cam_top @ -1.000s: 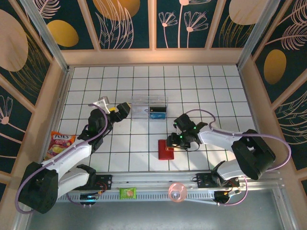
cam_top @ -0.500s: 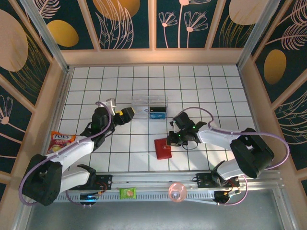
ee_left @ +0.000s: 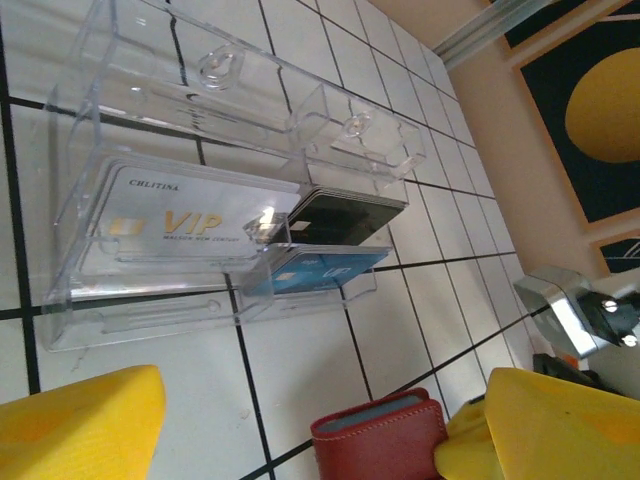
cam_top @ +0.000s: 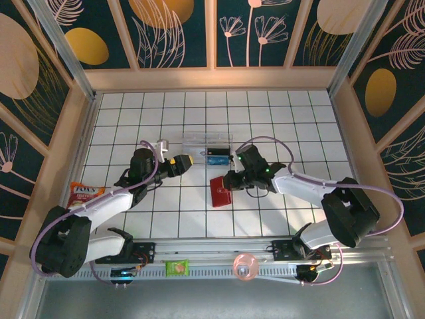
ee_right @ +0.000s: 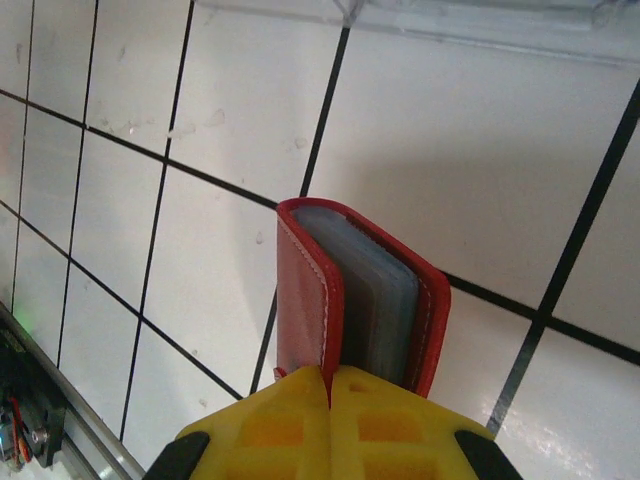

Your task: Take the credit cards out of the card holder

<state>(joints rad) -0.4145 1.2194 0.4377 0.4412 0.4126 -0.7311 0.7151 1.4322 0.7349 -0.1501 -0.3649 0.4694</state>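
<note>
1. My right claw (ee_right: 330, 375) was shut on one cover of the small red leather-look card holder (ee_right: 305, 290).
2. My left claw (ee_left: 322, 390), open and empty, faced it; the holder lay just ahead, beyond its fingertips (ee_left: 80, 430).

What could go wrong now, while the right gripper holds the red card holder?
1. The right gripper is shut on what looks like only one cover of the card holder; the holder may swing open or slip out.
2. The open left gripper is close to the clear box of cards; reaching for the holder, it might bump the box.
</note>
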